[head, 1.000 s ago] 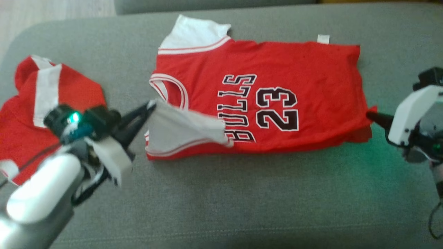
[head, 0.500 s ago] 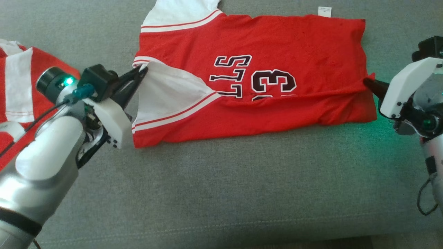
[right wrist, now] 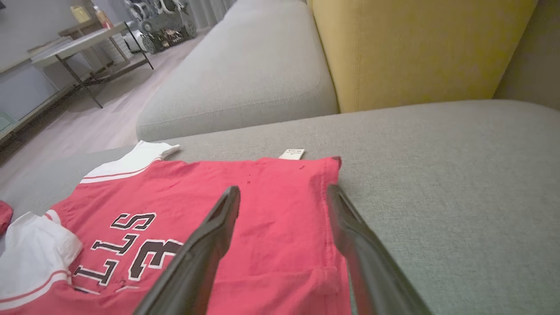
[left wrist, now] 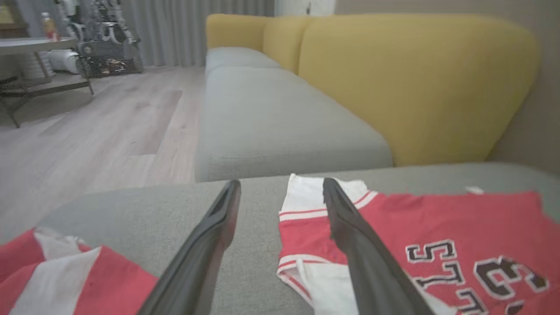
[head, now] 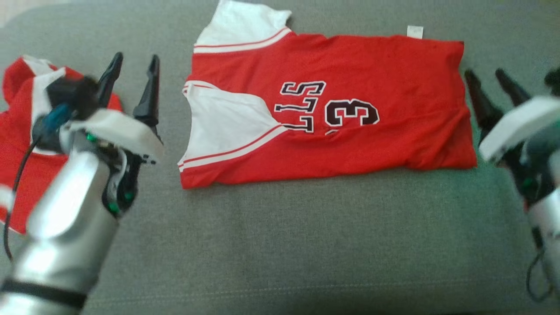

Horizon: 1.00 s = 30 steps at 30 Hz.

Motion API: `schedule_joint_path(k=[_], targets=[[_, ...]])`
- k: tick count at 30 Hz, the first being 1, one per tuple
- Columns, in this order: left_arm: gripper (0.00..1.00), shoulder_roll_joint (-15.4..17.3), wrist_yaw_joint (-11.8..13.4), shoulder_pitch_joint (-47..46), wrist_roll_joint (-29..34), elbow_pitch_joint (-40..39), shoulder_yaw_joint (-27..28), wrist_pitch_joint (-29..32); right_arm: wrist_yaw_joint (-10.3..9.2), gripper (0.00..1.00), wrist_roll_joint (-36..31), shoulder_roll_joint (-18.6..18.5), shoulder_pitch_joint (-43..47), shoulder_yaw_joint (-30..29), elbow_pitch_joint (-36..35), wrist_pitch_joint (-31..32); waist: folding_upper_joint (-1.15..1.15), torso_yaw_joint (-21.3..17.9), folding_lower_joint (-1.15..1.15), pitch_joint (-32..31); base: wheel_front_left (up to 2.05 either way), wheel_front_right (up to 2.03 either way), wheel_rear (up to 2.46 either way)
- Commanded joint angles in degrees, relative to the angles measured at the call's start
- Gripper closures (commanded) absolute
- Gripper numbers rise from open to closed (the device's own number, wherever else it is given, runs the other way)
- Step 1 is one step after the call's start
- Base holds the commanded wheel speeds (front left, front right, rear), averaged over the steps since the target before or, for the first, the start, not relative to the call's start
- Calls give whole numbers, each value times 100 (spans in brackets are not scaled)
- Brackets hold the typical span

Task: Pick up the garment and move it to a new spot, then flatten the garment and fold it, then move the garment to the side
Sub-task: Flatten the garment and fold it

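The garment [head: 372, 65], a red jersey with black lettering and white sleeves, lies flat on the grey cushion with its near edge folded up over the lower part of the print. It also shows in the left wrist view [left wrist: 437, 218] and the right wrist view [right wrist: 197, 183]. My left gripper [head: 133, 65] is open and empty, just left of the jersey's sleeve end; its fingers [left wrist: 281, 183] are spread wide. At the jersey's right hem my right gripper [head: 484, 73] is open too, holding nothing, its fingers [right wrist: 283, 189] hovering just right of the hem.
A second red and white garment [head: 22, 131] lies crumpled at the cushion's left end, behind my left arm. The grey cushion [head: 306, 245] stretches toward me. A yellow backrest [left wrist: 393, 78] rises beyond it, and wooden floor [left wrist: 87, 131] lies past the left edge.
Both grippers were shut on the jersey's near edge, carrying it over the print. Now both have opened, let go and drawn back. The camera has shifted as well.
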Motion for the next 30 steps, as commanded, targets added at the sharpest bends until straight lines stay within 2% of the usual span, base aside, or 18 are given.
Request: schedule_joint_path(k=[1,4,6,10,14,18,25,30], targets=[[0,75,113,116,1,-471,563,-67,-4,0,-136,-84,190,72,-247,-347,0,44,0,-124,0,0,0],[0,-222,261,841,261,-1232,1256,-68,-4,0,-418,-25,542,88,-393,-1030,0,61,0,-258,0,0,0],[0,-319,320,1080,468,-1442,1415,-68,-4,0,-503,23,659,55,-426,-1246,0,63,0,-304,0,0,0],[0,-844,235,1937,1053,-1899,1713,-69,-4,0,-942,273,1091,-152,-492,-1962,0,50,0,-470,0,0,0],[0,-1277,59,2513,1375,-1731,1917,-69,-4,0,-1537,565,1506,-313,-573,-2278,0,3,0,-630,0,0,0],[0,-1514,-60,2818,1688,-1489,2105,-69,-4,0,-1973,867,1831,-548,-716,-2393,0,-72,0,-739,0,0,0],[0,-1699,-204,2917,2021,-1080,2350,-69,-4,0,-2299,1167,2038,-713,-888,-2439,0,-253,0,-775,0,0,0],[0,-1729,-179,2673,2193,-437,2425,-70,-4,0,-2334,1220,1987,-711,-995,-2445,0,-394,0,-689,0,0,0]])
